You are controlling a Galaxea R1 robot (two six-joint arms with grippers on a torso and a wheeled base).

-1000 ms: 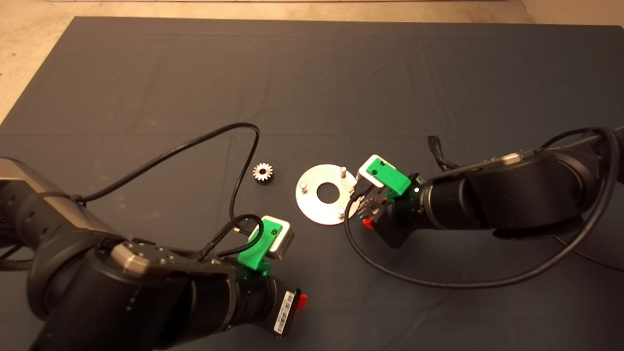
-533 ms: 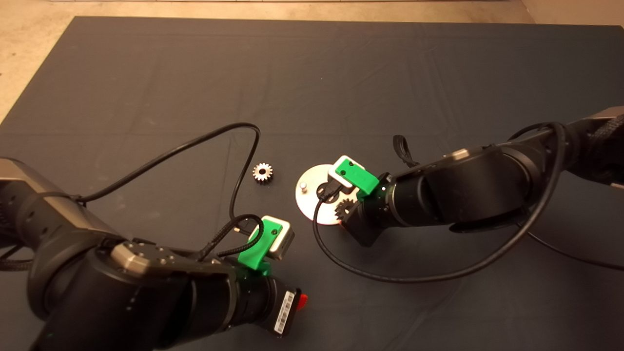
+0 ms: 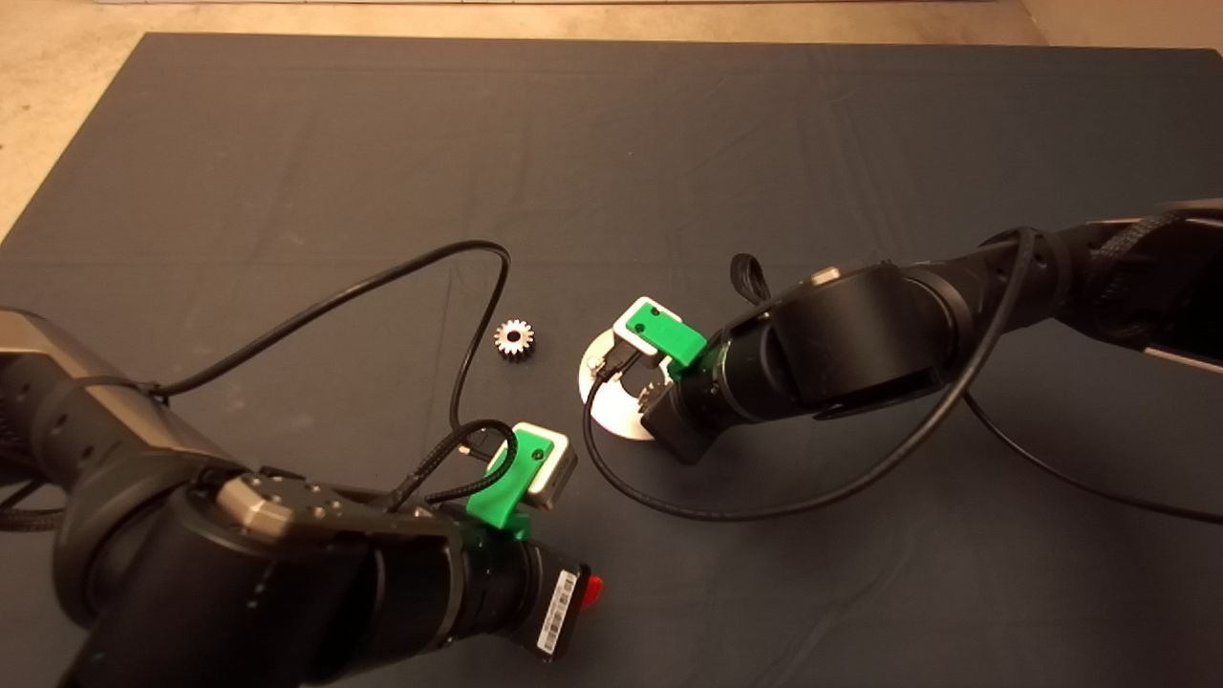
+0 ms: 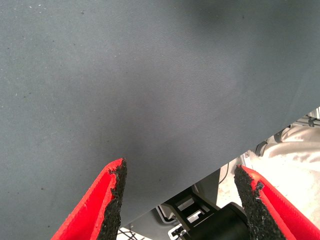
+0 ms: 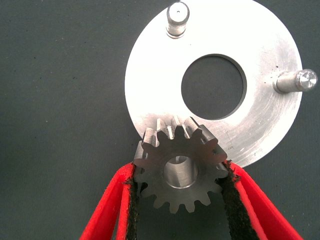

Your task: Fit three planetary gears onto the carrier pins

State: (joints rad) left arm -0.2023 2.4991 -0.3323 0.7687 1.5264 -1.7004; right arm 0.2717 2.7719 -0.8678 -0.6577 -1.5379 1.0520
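A steel planetary gear [image 5: 180, 170] is clamped between my right gripper's [image 5: 179, 171] red fingers [image 5: 112, 200]. It hangs over the near rim of the round silver carrier plate [image 5: 150, 75]. Two carrier pins [image 5: 177, 17] stand free on the plate; the third pin's spot lies under the held gear, and something silvery shows in its bore. From above, the right wrist covers most of the plate [image 3: 600, 392]. A second gear [image 3: 514, 338] lies flat on the mat left of the plate. My left gripper [image 3: 588, 588] rests open at the mat's front, fingers [image 4: 112, 200] apart.
A black cable [image 3: 420, 268] loops over the mat just left of the loose gear. Another cable [image 3: 726, 511] sags from the right arm in front of the plate. The mat's edge [image 4: 235, 165] and floor show past the left gripper.
The right arm has swung leftward with the gear, from beside the plate's right rim to over the plate. The left arm and the loose gear have stayed put.
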